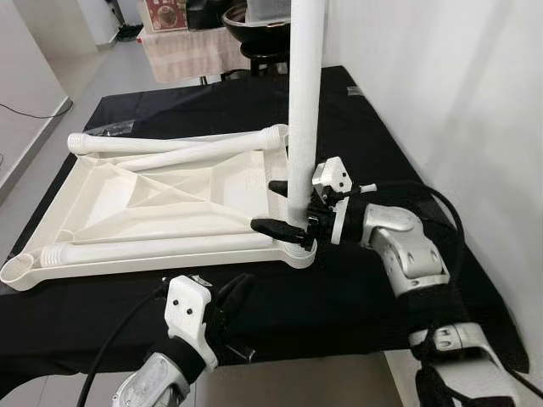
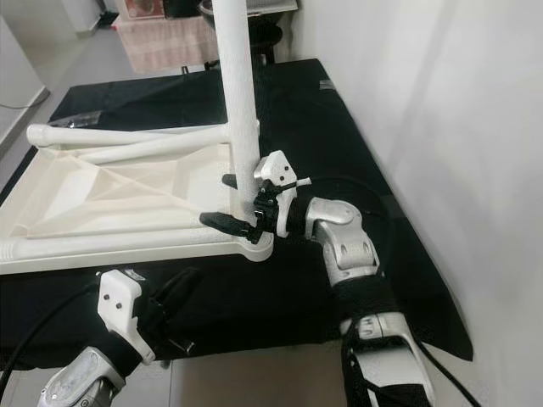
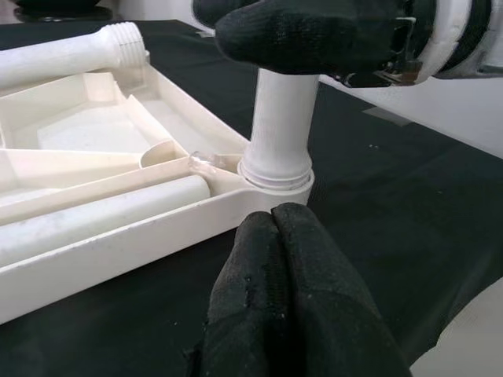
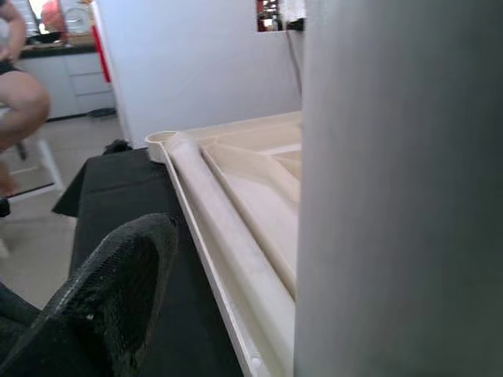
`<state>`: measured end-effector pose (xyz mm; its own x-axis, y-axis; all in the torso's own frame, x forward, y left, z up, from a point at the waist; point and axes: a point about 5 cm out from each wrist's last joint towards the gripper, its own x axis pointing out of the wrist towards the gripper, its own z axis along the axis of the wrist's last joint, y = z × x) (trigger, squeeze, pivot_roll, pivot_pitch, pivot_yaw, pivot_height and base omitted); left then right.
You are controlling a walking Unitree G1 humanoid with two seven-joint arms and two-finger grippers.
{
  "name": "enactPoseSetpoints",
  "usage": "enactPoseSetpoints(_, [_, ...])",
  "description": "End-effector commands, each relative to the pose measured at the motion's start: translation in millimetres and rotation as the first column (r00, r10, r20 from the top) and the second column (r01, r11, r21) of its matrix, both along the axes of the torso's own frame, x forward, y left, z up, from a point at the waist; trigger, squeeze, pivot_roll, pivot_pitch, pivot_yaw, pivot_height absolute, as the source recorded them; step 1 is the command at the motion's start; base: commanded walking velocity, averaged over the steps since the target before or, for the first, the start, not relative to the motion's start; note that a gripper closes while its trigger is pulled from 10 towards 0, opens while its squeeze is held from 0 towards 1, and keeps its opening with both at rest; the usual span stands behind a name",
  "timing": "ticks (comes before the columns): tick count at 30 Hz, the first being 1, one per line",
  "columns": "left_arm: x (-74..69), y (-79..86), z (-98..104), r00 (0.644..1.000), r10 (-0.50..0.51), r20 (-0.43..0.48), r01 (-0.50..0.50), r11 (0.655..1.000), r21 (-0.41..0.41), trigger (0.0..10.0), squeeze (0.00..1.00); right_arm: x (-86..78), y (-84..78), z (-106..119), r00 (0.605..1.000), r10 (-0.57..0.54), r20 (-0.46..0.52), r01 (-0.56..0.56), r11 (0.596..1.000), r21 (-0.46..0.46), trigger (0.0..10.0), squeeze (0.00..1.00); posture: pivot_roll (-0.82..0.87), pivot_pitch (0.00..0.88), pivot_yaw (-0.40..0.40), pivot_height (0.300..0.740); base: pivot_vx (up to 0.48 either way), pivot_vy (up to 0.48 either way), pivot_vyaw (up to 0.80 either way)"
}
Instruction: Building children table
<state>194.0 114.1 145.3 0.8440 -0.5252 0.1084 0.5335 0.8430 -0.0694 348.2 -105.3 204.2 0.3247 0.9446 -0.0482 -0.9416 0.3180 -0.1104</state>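
Right gripper (image 1: 284, 206), fingers open around the upright white plastic table leg (image 1: 304, 102) in the upturned white tabletop's (image 1: 153, 199) corner socket, should twist it plumb; left gripper (image 1: 229, 303), fingers together, idles.

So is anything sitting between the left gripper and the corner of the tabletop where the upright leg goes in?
Nothing visible does. The left gripper, fingers shut, faces the corner socket across bare black cloth. The right gripper is at the upright leg higher up, above that path, not in it.
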Motion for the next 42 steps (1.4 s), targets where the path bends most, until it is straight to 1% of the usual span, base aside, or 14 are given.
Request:
enactPoseSetpoints(1, [-2.9, 0.9, -1.5, 1.0, 0.003, -0.008, -0.003, 1.0, 0.017, 10.0, 0.0, 1.4, 11.6, -3.5, 0.998, 0.061, -0.023, -0.061, 0.998, -0.01, 10.0, 0.0, 0.04, 0.134, 0.049, 0.74, 0.0, 0.0, 0.0])
enactPoseSetpoints(2, [-2.9, 0.9, -1.5, 1.0, 0.003, -0.008, -0.003, 1.0, 0.017, 10.0, 0.0, 1.4, 11.6, -3.5, 0.998, 0.061, -0.023, -0.061, 0.998, -0.01, 10.0, 0.0, 0.04, 0.134, 0.049, 0.74, 0.0, 0.0, 0.0])
enactPoseSetpoints(4, [-5.4, 1.2, -1.2, 1.0, 0.006, -0.012, -0.006, 1.0, 0.023, 10.0, 0.0, 9.5, 10.7, -2.6, 0.996, 0.075, -0.055, -0.076, 0.997, -0.016, 0.0, 0.0, 0.06, 0.144, 0.045, 0.74, 0.0, 0.0, 0.0])
enactPoseSetpoints(13, [-7.1, 1.4, -0.9, 1.0, 0.01, -0.013, -0.01, 1.0, 0.026, 10.0, 0.0, 15.4, 3.8, -0.7, 0.995, 0.075, -0.072, -0.074, 0.997, 0.007, 0.0, 0.0, 0.06, 0.149, 0.043, 0.74, 0.0, 0.0, 0.0])
enactPoseSetpoints(23, [-3.5, 1.7, 0.0, 1.0, 0.012, -0.008, -0.012, 1.0, 0.023, 10.0, 0.0, -1.1, -33.4, -18.3, 0.981, -0.193, -0.015, 0.193, 0.981, 0.008, 0.0, 0.0, 0.04, 0.149, 0.045, 0.74, 0.0, 0.0, 0.0])
enactPoseSetpoints(24, [-2.1, 4.7, 0.6, 1.0, 0.013, -0.005, -0.013, 1.0, 0.024, 10.0, 0.0, -29.0, -27.6, -62.0, 0.736, -0.664, -0.134, 0.66, 0.747, -0.075, 0.0, 0.0, 0.03, 0.151, 0.045, 0.74, 0.0, 0.0, 0.0])
enactPoseSetpoints(26, [-2.1, 4.7, 0.6, 1.0, 0.013, -0.005, -0.013, 1.0, 0.024, 10.0, 0.0, -29.0, -27.6, -62.0, 0.736, -0.664, -0.134, 0.66, 0.747, -0.075, 0.0, 0.0, 0.03, 0.151, 0.045, 0.74, 0.0, 0.0, 0.0])
enactPoseSetpoints(28, [-0.6, 7.1, 1.1, 1.0, 0.015, -0.003, -0.014, 1.0, 0.026, 10.0, 0.0, -56.7, -26.9, -78.1, 0.538, -0.829, -0.156, 0.817, 0.558, -0.146, 0.0, 0.0, 0.03, 0.149, 0.077, 0.74, 0.0, 0.0, 0.0])
enactPoseSetpoints(37, [1.2, 6.2, -0.4, 1.0, -0.003, -0.009, 0.003, 0.999, 0.033, 10.0, 0.0, -41.5, -18.7, -73.2, 0.575, -0.811, -0.104, 0.8, 0.585, -0.136, 0.0, 0.0, 0.03, 0.134, 0.066, 0.74, 0.0, 0.0, 0.0])
enactPoseSetpoints(38, [1.2, 6.2, -0.4, 1.0, -0.001, -0.008, 0.001, 0.999, 0.033, 10.0, 0.0, -41.7, -16.2, -73.4, 0.576, -0.811, -0.098, 0.798, 0.584, -0.147, 2.2, 0.0, 0.03, 0.133, 0.066, 0.74, 0.0, 0.0, 0.0])
enactPoseSetpoints(39, [1.2, 6.2, -0.4, 1.0, -0.001, -0.008, 0.001, 0.999, 0.033, 10.0, 0.0, -41.7, -16.2, -73.4, 0.576, -0.811, -0.098, 0.798, 0.584, -0.147, 2.2, 0.0, 0.03, 0.133, 0.066, 0.74, 0.0, 0.0, 0.0])
enactPoseSetpoints(40, [1.5, 6.2, -0.2, 1.0, 0.003, -0.007, -0.003, 0.999, 0.032, 10.0, 0.0, -42.9, -12.7, -72.0, 0.591, -0.801, -0.098, 0.788, 0.599, -0.143, 10.0, 0.0, 0.03, 0.132, 0.06, 0.74, 0.0, 0.0, 0.0])
enactPoseSetpoints(41, [1.5, 6.2, -0.2, 1.0, 0.003, -0.007, -0.003, 0.999, 0.032, 10.0, 0.0, -42.9, -12.7, -72.0, 0.591, -0.801, -0.098, 0.788, 0.599, -0.143, 10.0, 0.0, 0.03, 0.132, 0.06, 0.74, 0.0, 0.0, 0.0])
enactPoseSetpoints(42, [1.8, 6.0, 0.0, 1.0, 0.006, -0.006, -0.006, 0.999, 0.032, 10.0, 0.0, -43.3, -10.5, -70.7, 0.604, -0.788, -0.123, 0.778, 0.616, -0.122, 10.0, 1.0, 0.04, 0.133, 0.057, 0.74, 0.0, 0.0, 0.0])
